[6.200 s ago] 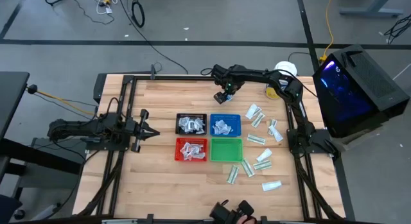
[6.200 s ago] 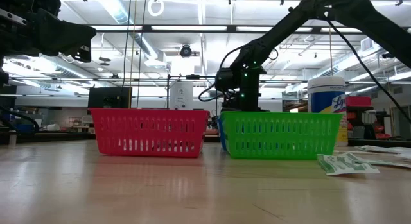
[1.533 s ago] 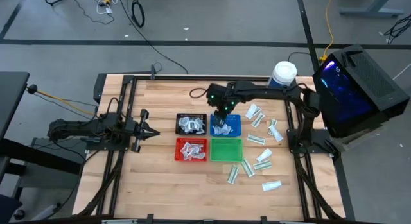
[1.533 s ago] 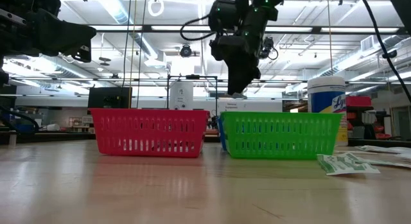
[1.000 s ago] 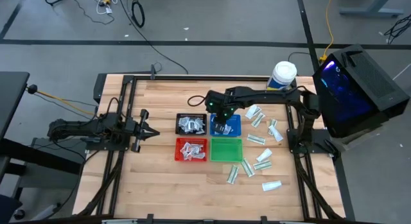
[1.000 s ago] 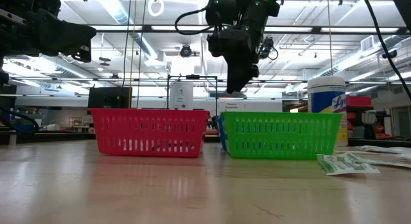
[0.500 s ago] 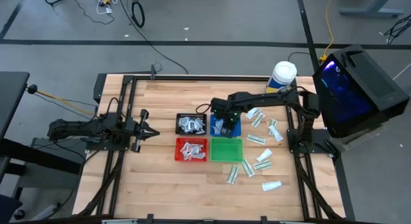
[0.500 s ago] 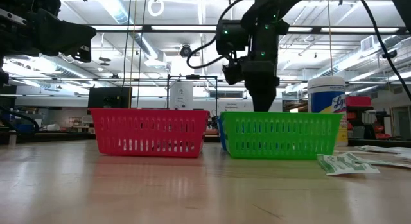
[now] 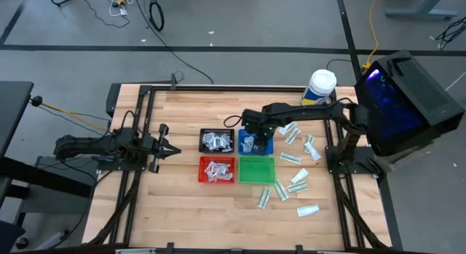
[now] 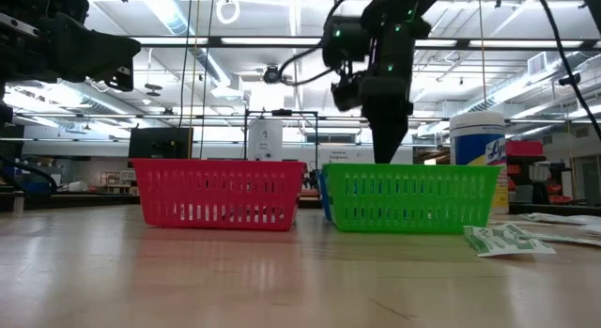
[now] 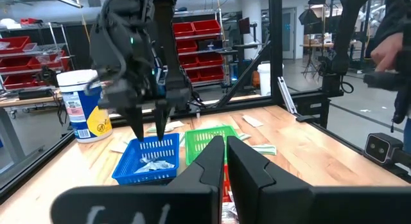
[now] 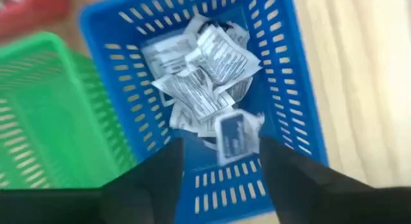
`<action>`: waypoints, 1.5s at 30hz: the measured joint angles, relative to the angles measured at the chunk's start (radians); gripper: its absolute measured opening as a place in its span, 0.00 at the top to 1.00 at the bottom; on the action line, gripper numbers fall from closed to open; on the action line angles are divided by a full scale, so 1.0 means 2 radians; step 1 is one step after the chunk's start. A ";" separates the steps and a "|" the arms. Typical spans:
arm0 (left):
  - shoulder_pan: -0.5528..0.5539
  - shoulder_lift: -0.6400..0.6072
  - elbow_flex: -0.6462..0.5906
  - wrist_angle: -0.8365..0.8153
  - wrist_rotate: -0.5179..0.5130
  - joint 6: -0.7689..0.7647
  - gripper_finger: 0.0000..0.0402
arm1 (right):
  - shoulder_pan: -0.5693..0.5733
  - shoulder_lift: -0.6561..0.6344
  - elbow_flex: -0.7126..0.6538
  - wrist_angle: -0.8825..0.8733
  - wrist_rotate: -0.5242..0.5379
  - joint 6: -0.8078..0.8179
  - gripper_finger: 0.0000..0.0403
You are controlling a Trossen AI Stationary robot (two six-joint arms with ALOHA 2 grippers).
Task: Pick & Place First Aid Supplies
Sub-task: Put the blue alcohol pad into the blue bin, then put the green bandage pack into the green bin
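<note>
A wooden table (image 9: 182,181) is seen from above, with four small mesh trays grouped at its middle. The blue tray (image 9: 265,147) serves as the landmark. The black tray (image 9: 216,130) sits just beside it toward the left arm. The green tray (image 9: 256,170) sits just beside it on the near side, and the red tray (image 9: 217,171) lies diagonally across, beside both the green and black ones. The trays appear to be kept together so that sorted packets stay separate by kind.

The right gripper (image 12: 218,161) is held directly over the blue tray, pointing down into it. Its fingers are spread apart, with nothing held between them. A squarish white packet (image 12: 237,137) with blue print lies just below the gap, on top of a heap of similar packets (image 12: 196,95). It is judged to have been let go here, since this tray gathers the squarish kind.

More squarish packets fill the black and red trays. The green tray appears empty. Narrow white-and-green packets (image 9: 291,158) are scattered on the table beyond the blue tray, on the right arm's side, not yet sorted. A white jar (image 9: 319,85) stands farther off, at the table's far edge.

The left gripper (image 9: 166,146) waits well apart from the blue tray, past the black tray, with its fingers closed on nothing.
</note>
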 joint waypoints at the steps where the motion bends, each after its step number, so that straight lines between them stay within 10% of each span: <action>1: 0.000 0.000 0.000 0.000 0.000 0.000 0.94 | 0.000 -0.008 0.000 0.000 0.000 0.000 0.47; 26: 0.000 0.000 0.000 0.000 0.000 0.000 0.94 | -0.113 -0.107 -0.050 -0.049 0.041 0.102 0.45; 45: 0.000 0.000 0.000 0.000 0.000 0.000 0.94 | -0.125 -0.107 -0.150 0.031 0.040 0.330 0.46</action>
